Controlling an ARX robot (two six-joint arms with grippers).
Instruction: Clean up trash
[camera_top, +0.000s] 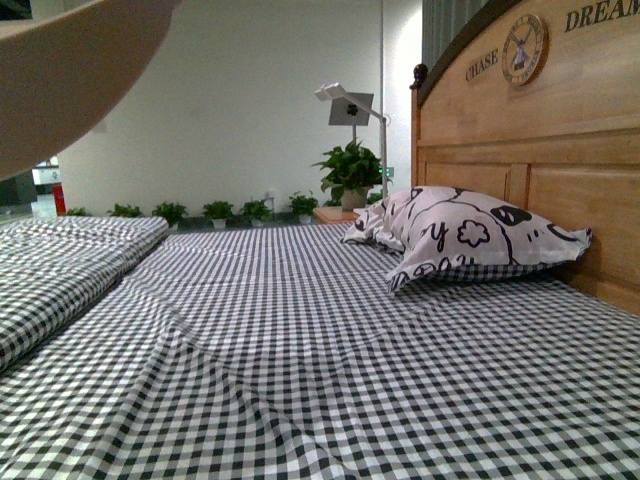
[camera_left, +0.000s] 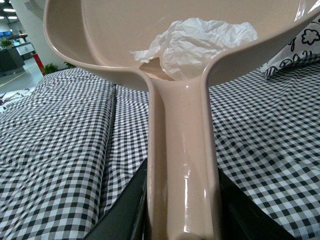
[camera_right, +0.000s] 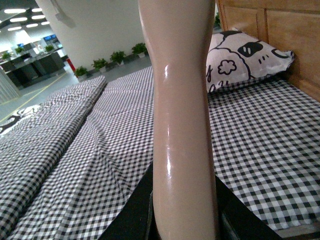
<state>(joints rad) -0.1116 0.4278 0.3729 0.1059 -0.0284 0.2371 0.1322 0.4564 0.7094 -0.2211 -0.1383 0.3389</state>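
Beige plastic dustpan handle (camera_left: 182, 170) sits clamped in the left gripper (camera_left: 182, 220), crumpled white paper trash (camera_left: 192, 42) in its pan at upper frame; the right gripper (camera_right: 182, 215) clamps a beige handle (camera_right: 182, 100).

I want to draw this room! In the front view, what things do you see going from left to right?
Beige dustpan → small potted plants → white lamp → patterned pillow → round clock on the wooden headboard.

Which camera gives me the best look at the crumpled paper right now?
The left wrist view: the crumpled white paper lies in the pan of the beige dustpan, near where the handle joins. The front view shows only the dustpan's underside at the upper left; the right wrist view shows none of the paper, only a beige handle.
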